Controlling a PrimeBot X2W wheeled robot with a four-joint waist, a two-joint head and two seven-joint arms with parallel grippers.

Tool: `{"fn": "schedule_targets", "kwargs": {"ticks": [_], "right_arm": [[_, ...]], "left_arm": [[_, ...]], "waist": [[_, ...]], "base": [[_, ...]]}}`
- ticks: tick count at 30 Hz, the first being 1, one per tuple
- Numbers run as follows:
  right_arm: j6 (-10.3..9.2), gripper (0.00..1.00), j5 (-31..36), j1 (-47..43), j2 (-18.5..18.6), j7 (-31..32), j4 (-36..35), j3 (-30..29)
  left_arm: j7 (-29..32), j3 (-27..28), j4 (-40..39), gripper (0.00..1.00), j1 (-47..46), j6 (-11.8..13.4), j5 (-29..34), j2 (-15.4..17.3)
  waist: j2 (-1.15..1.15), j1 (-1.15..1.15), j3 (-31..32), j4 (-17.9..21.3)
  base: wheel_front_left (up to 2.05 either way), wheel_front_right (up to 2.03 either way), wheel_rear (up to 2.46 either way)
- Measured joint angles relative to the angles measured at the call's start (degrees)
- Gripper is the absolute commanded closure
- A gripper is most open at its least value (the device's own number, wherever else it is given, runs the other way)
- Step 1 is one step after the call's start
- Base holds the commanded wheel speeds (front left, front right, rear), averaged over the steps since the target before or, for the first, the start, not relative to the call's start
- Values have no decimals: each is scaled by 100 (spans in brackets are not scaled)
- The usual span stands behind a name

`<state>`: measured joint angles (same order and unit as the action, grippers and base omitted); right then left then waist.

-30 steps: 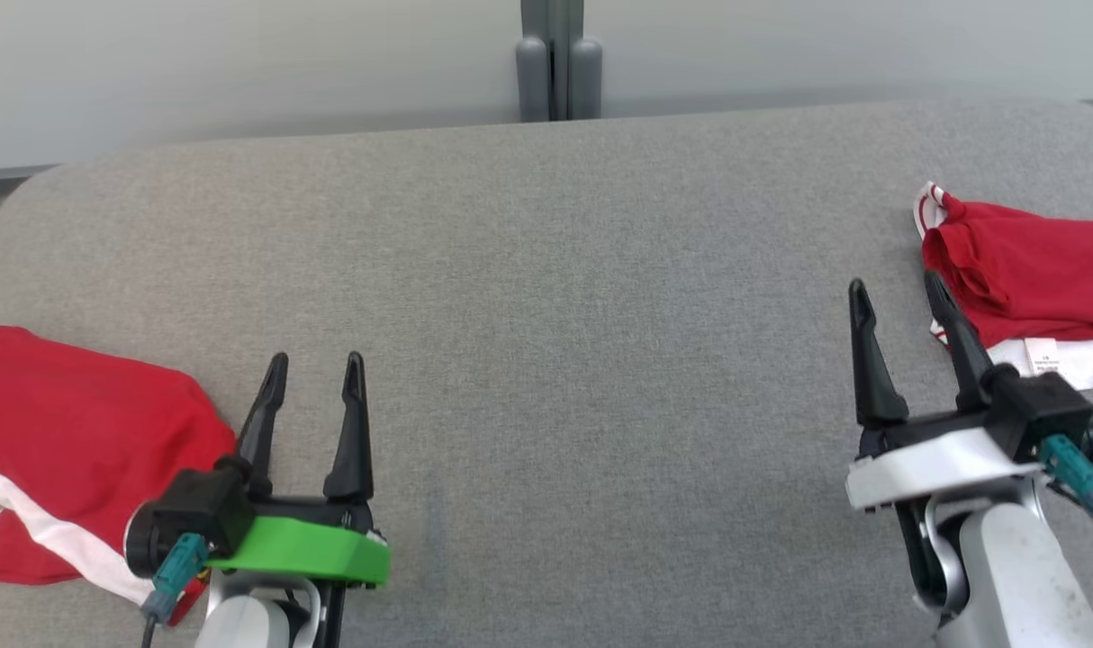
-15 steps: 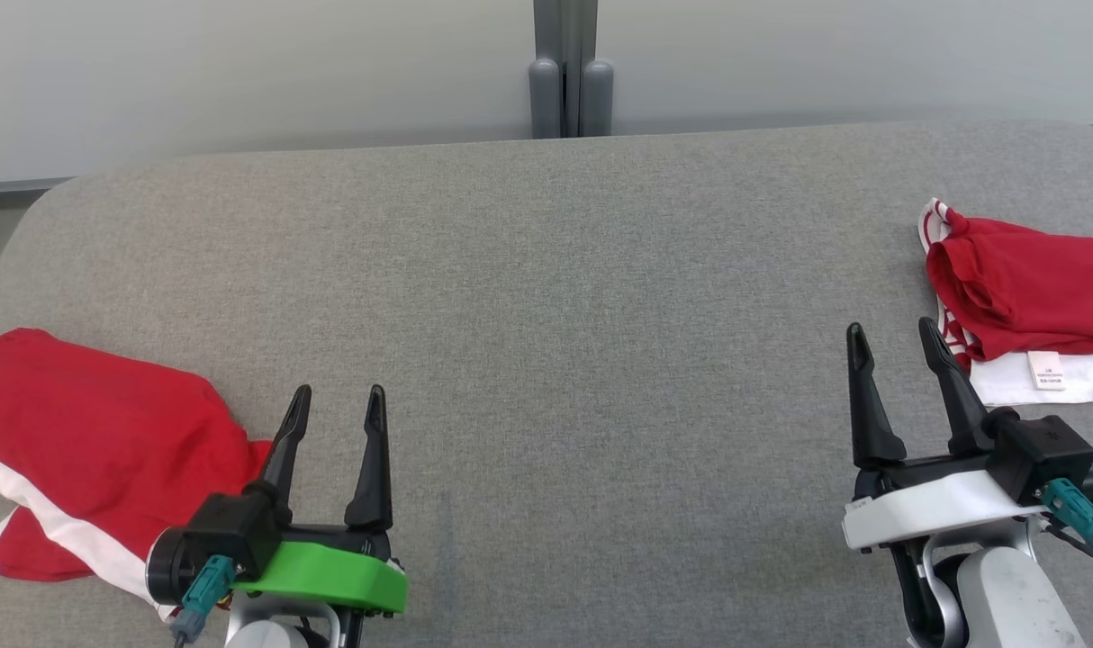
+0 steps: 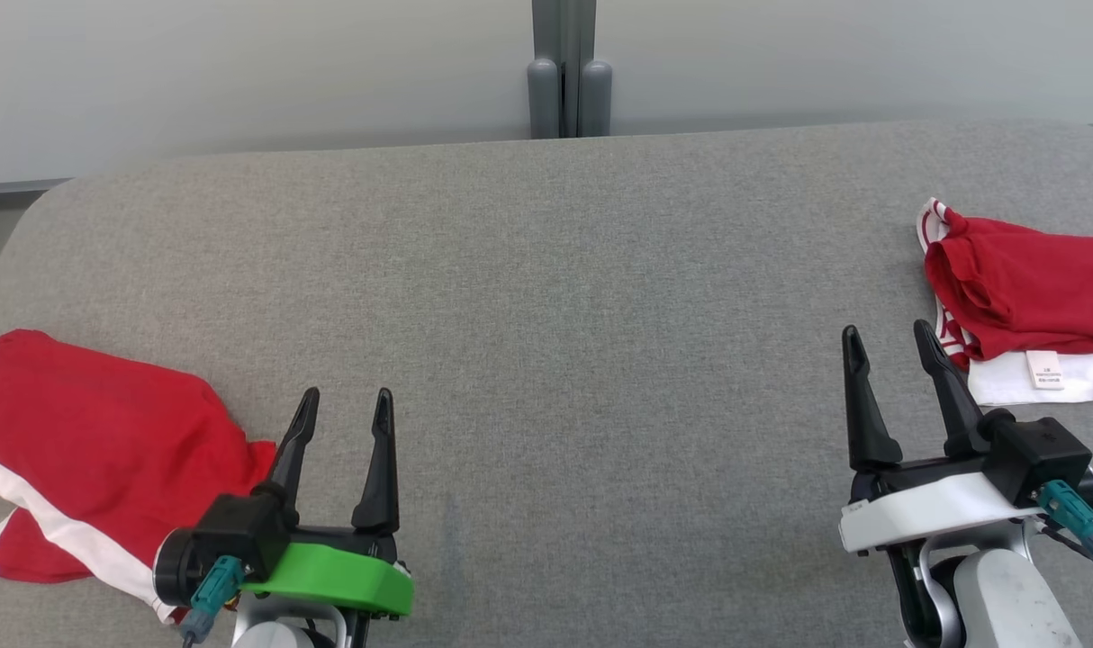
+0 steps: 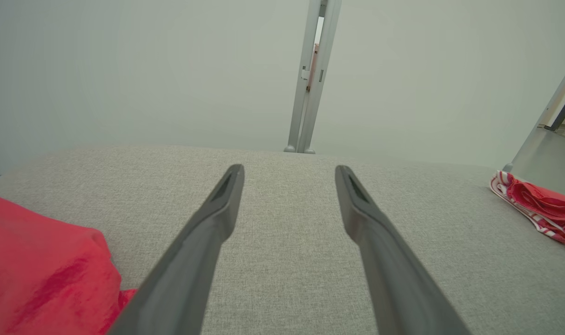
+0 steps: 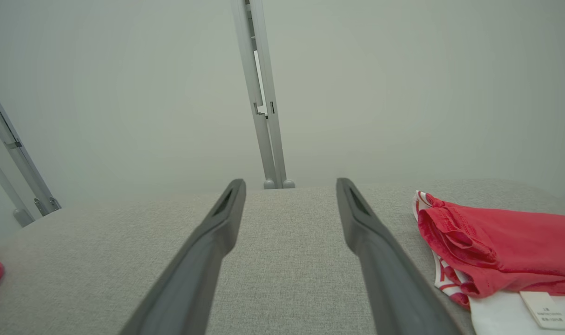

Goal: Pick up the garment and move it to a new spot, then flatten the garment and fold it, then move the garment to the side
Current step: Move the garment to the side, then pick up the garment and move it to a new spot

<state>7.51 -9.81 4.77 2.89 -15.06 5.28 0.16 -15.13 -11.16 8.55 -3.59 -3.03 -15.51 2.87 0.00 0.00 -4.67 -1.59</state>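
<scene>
Two red garments lie on the bench (image 3: 564, 297): left garment (image 3: 87, 441) just beside left gripper (image 3: 347, 393), right garment (image 3: 1024, 279) beside right gripper (image 3: 885, 328). Both jaws are wide open, empty. Likely best: pinch a bunched fold low, lift slowly.

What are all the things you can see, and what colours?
left garment: one, red with white stripe, table's left edge
right garment: one, red and white, table's right edge
table: one, grey, under both garments
post: one, grey, behind the table
wall: one, pale, at the back
left gripper: one, dark fingers on green mount, open, beside left garment
right gripper: one, dark fingers on white mount, open, beside right garment
</scene>
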Motion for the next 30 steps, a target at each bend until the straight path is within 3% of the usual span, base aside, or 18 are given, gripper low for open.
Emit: {"fn": "schedule_targets", "kwargs": {"ticks": [17, 30], "right_arm": [[0, 0, 20, -1, 0, 0, 58, 5], [0, 0, -23, 35, -4, 0, 214, 543]], "left_arm": [[0, -75, 23, 0, -32, 65, -59, 0], [0, 166, 44, 0, -88, 188, -102, -1]], "waist": [[0, 0, -40, -146], [0, 0, -93, -958]], "base": [[0, 0, 0], [0, 0, 0]]}}
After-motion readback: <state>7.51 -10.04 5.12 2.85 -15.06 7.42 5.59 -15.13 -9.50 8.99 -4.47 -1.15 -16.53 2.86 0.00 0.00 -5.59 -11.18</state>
